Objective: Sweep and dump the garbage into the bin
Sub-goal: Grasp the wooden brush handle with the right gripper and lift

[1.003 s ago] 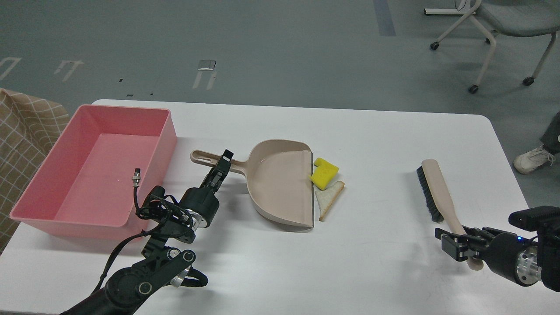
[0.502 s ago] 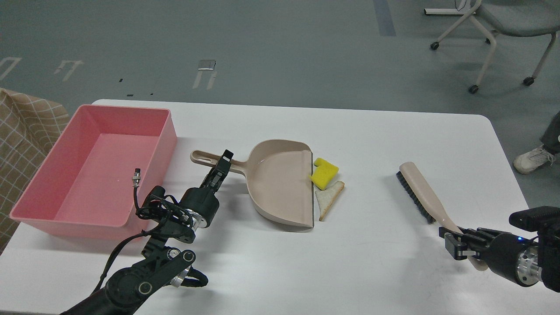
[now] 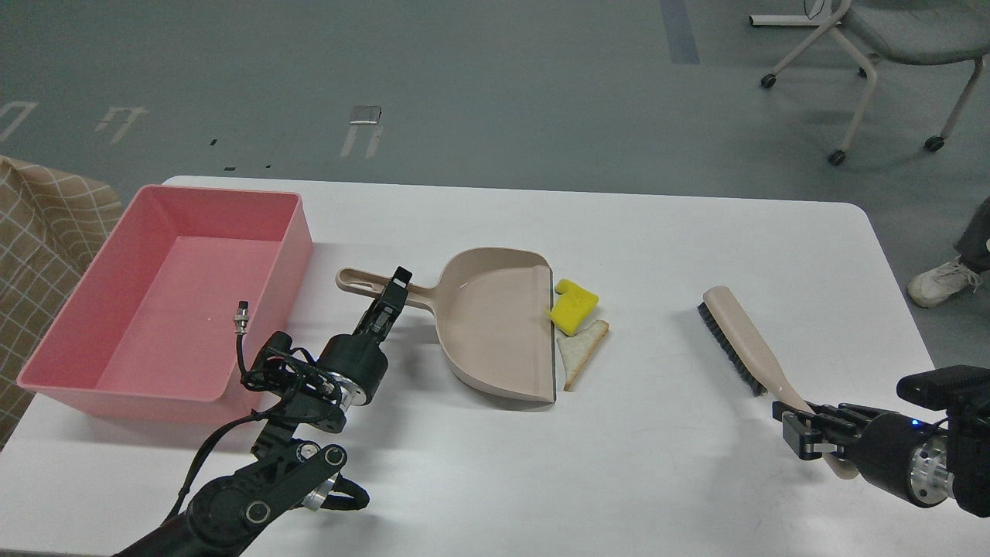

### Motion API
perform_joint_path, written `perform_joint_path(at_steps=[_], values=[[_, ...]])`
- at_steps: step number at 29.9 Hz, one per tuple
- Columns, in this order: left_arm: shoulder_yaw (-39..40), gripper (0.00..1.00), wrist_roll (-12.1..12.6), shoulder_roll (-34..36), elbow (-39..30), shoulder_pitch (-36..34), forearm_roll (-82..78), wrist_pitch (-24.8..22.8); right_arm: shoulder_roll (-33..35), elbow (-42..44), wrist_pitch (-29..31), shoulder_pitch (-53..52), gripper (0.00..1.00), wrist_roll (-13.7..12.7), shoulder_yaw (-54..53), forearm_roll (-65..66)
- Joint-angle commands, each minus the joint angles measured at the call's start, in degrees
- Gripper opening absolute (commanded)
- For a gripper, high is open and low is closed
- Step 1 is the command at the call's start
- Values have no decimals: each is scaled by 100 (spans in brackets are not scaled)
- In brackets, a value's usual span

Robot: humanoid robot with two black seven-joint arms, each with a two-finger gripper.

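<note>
The garbage lies mid-table: a yellow sponge chunk (image 3: 574,305) and a triangular bread slice (image 3: 582,348), both touching the open lip of the beige dustpan (image 3: 495,317). My left gripper (image 3: 394,286) sits on the dustpan's handle and looks shut on it. My right gripper (image 3: 800,435) is shut on the handle end of a beige brush (image 3: 739,336) with dark bristles. The brush head points up and left, well to the right of the garbage. The pink bin (image 3: 294,247) stands at the table's left, with nothing in it.
The white table (image 3: 657,247) has a rounded right edge. A checked cloth (image 3: 39,224) lies past the bin on the left. A wheeled chair (image 3: 889,39) and a person's shoe (image 3: 943,282) are on the floor at right.
My right gripper has swung the brush so its head moved left, toward the garbage. The left arm, dustpan and garbage have not moved.
</note>
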State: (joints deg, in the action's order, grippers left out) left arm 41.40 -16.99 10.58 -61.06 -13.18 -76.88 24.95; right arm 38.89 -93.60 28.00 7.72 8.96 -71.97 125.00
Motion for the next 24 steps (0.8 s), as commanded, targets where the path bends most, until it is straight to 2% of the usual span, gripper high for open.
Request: perform_joint_path(at_steps=[1,24], values=[[0,22,2,-3,-20,0,-2,1,-144,-9,0,-34,13,0,-19,0],[0,22,2,6,-47,-35,-2,10,-1164,34,0,-482,14,-123,209,0]])
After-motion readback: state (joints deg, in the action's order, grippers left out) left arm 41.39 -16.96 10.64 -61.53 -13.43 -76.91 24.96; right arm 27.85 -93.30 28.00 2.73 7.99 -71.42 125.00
